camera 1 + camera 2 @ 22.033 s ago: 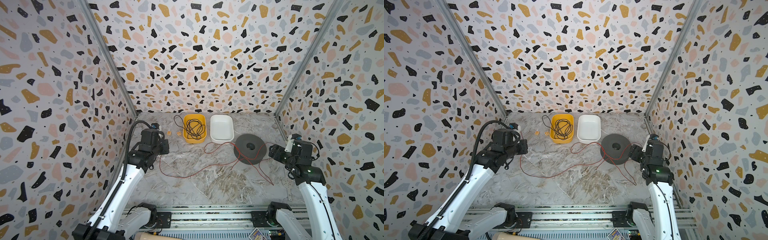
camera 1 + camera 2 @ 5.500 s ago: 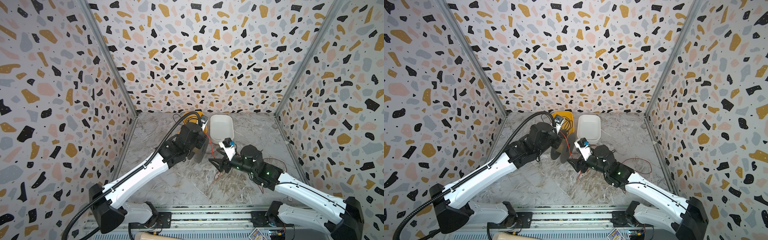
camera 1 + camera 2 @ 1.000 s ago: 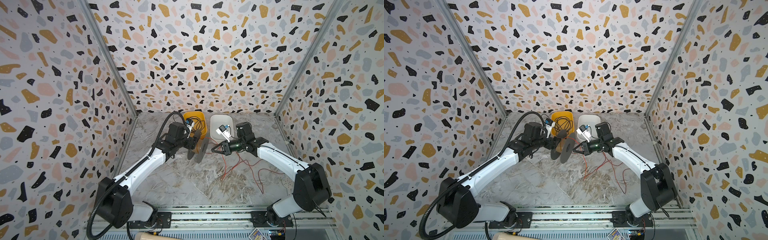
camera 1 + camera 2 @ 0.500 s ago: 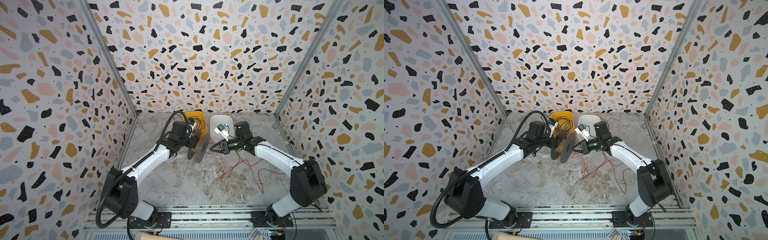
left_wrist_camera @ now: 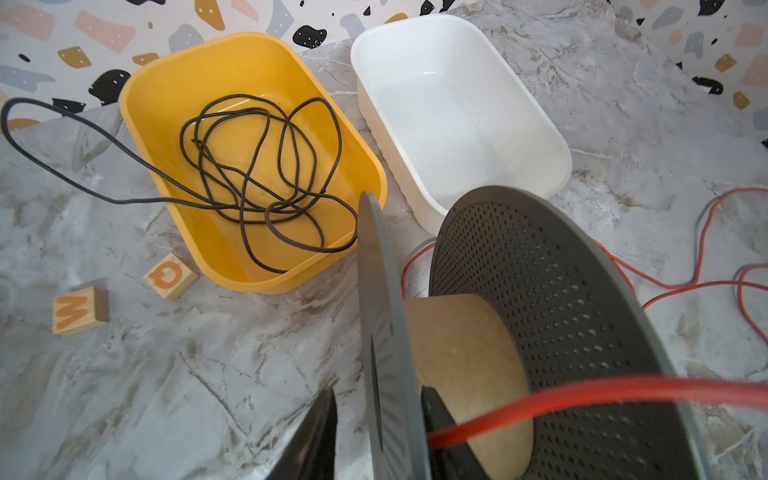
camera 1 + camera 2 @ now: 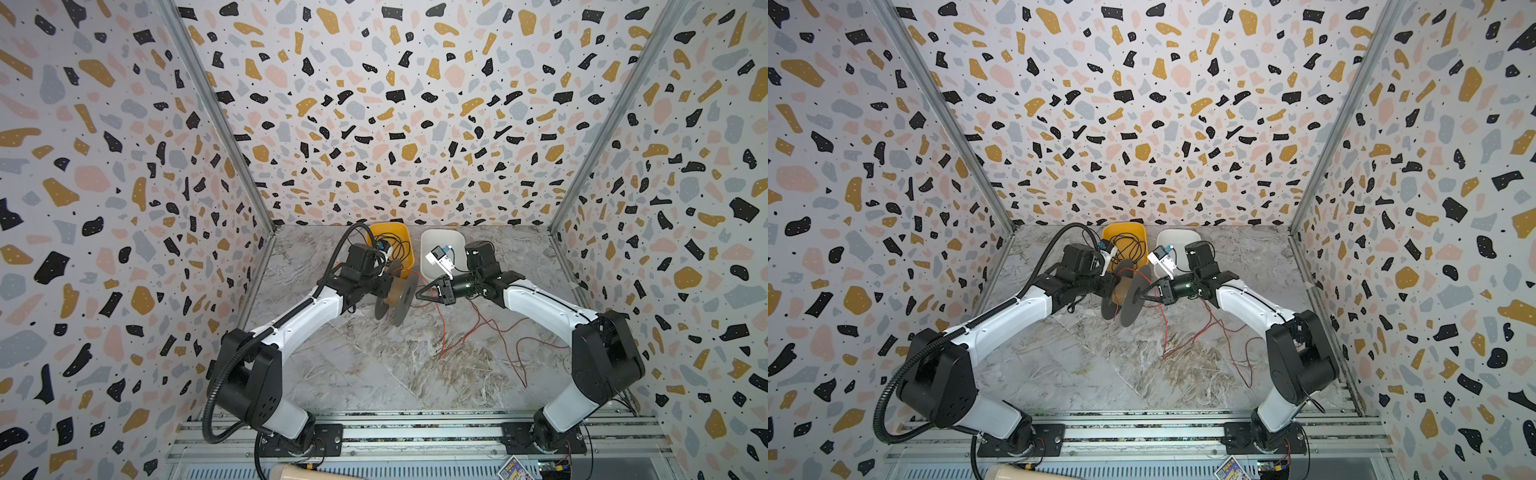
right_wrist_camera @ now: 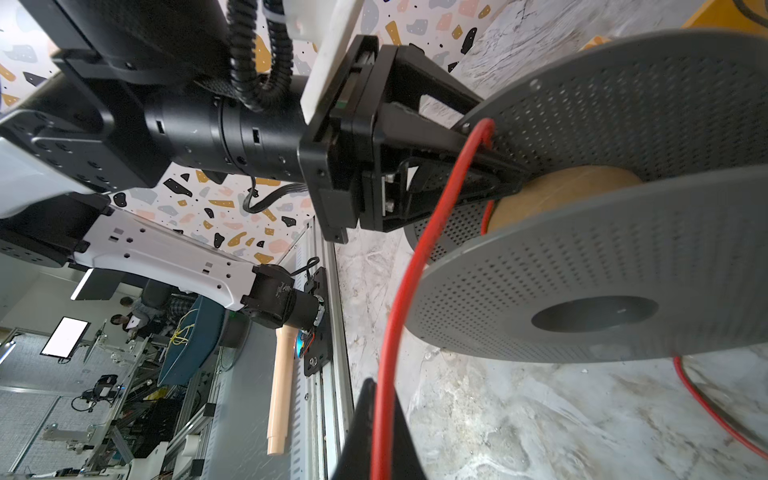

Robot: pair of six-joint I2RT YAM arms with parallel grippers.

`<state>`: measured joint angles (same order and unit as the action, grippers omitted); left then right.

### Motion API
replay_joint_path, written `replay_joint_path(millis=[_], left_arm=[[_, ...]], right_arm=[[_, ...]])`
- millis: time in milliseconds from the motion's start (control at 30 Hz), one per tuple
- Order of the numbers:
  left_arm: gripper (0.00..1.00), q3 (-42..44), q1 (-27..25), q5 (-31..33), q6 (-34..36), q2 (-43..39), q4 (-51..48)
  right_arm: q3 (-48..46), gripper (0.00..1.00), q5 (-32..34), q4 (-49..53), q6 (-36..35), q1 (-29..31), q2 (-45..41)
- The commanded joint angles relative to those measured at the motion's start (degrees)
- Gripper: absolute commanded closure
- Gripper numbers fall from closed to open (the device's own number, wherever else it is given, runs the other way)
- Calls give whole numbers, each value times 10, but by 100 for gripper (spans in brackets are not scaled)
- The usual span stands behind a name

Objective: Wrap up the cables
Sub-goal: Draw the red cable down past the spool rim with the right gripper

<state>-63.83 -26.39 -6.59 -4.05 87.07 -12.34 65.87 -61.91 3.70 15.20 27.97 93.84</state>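
Winding is judged barely begun. In both top views, the grey perforated plastic spool [image 6: 404, 299] stands on edge between the left gripper [image 6: 385, 289] and the right gripper [image 6: 417, 295].

In the right wrist view, the thin red-orange wire [image 7: 386, 345], running off the spool, appears pinched by the clenched right fingers [image 7: 355, 457], slack trailing on the marbled desk [image 7: 498, 415]; it is best held taut and guided between the flanges [image 7: 540, 270].

In the left wrist view, one flange is straddled by the left fingers [image 5: 316, 440]; whether clamped cannot be told. A thin black cord [image 5: 272, 210] is coiled in the yellow plastic tub [image 5: 249, 54]; the white plastic tub [image 5: 415, 45] holds nothing.
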Motion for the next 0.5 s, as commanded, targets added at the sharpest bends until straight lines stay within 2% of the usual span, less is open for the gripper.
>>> replay_joint_path(millis=[0,167,467], left_arm=[[75,-26,2,3,-1,-2,9],[91,-28,3,7,0,-7,3],[100,-31,3,25,-1,-26,-17]], right_arm=[[24,100,-3,-5,-5,-2,-2],[24,100,12,-2,-10,-3,6],[29,100,33,13,-18,-2,10]])
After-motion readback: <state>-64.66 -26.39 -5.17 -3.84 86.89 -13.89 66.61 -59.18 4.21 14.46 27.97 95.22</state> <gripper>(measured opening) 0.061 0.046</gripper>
